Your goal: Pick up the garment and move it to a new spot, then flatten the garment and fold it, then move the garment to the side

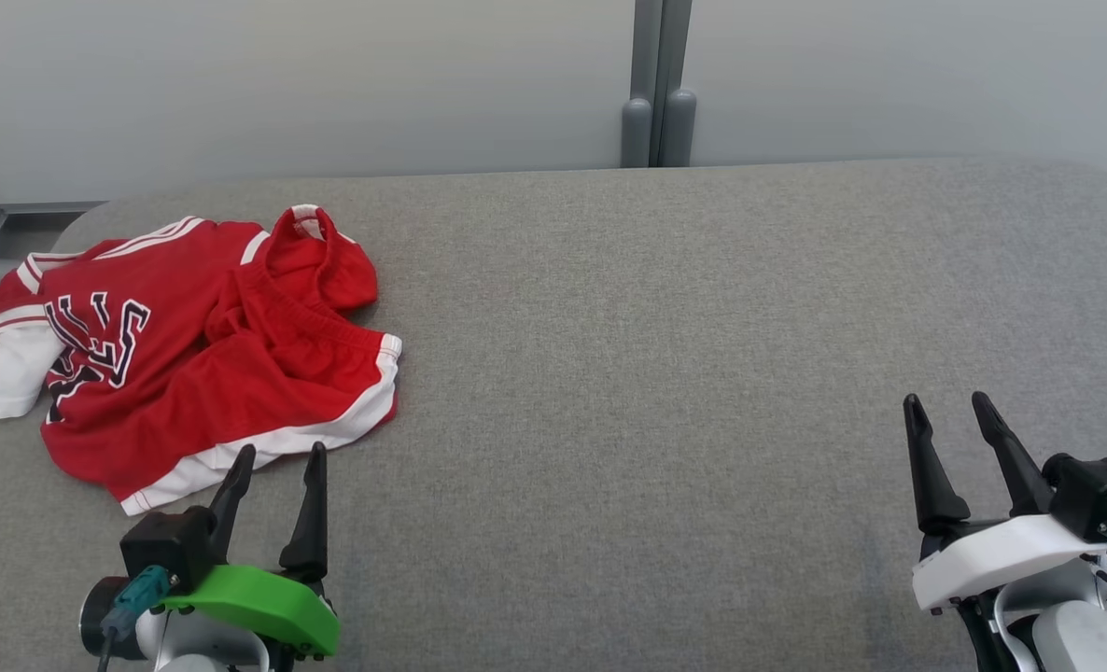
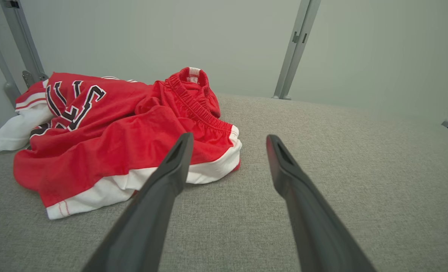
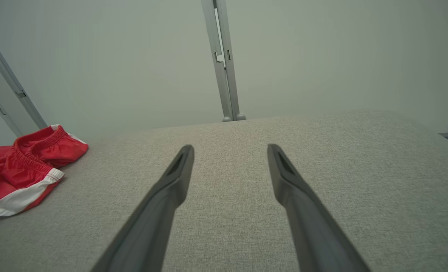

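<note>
The garment [image 1: 189, 345] is thin red cloth, smooth with a faint sheen, with white bands and a gathered elastic waistband. The table [image 1: 656, 373] has a grey woven covering, matt and slightly coarse. The left pincer [image 1: 280, 452] has matt dark plastic fingers [image 2: 159, 196] on a glossy green plastic mount [image 1: 255, 602]. The right pincer [image 1: 945, 401] sits on smooth white plastic. The post [image 1: 658, 84] looks like grey painted metal.

Grey fabric surface [image 1: 665, 308] before pale wall panels [image 1: 283, 84].
</note>
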You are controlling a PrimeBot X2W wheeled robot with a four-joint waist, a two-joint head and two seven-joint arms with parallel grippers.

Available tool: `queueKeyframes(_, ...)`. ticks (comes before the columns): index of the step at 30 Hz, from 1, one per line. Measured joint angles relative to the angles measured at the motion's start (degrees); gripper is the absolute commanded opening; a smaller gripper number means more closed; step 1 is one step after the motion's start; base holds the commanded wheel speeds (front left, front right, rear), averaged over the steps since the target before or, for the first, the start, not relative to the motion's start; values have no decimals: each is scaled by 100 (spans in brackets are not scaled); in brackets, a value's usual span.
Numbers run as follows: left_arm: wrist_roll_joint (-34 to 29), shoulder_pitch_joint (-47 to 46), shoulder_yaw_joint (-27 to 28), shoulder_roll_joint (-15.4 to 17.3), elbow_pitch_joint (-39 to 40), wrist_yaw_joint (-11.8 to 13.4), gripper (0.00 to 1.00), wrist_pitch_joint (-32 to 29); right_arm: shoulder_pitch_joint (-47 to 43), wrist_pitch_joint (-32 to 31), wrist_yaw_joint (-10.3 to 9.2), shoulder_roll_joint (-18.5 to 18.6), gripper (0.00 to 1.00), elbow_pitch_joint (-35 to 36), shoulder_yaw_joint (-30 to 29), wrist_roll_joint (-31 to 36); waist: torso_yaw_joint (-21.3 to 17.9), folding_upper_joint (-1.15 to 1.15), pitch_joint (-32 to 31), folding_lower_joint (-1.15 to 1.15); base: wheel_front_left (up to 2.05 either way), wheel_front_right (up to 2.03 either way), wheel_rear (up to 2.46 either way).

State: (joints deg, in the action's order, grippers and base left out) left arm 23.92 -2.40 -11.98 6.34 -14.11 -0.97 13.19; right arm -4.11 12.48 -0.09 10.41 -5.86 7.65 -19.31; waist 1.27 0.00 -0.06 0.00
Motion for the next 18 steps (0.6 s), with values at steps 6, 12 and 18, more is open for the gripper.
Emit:
queueKeyframes(6, -413, 0, 67, -52, -70, -1, 100, 56, -31, 89, 7, -7, 100, 23, -7, 406, 8, 0, -5, 0, 0, 0, 0)
queueKeyframes(12, -818, 0, 88, -141, -185, -7, 100, 107, -118, 188, 15, -12, 100, 38, -30, 806, 8, 0, -4, 0, 0, 0, 0)
queueKeyframes(18, -845, 0, 134, -147, -213, -62, 100, 107, -117, 188, 65, -65, 100, 40, -116, 827, 3, 0, -7, 0, 0, 0, 0)
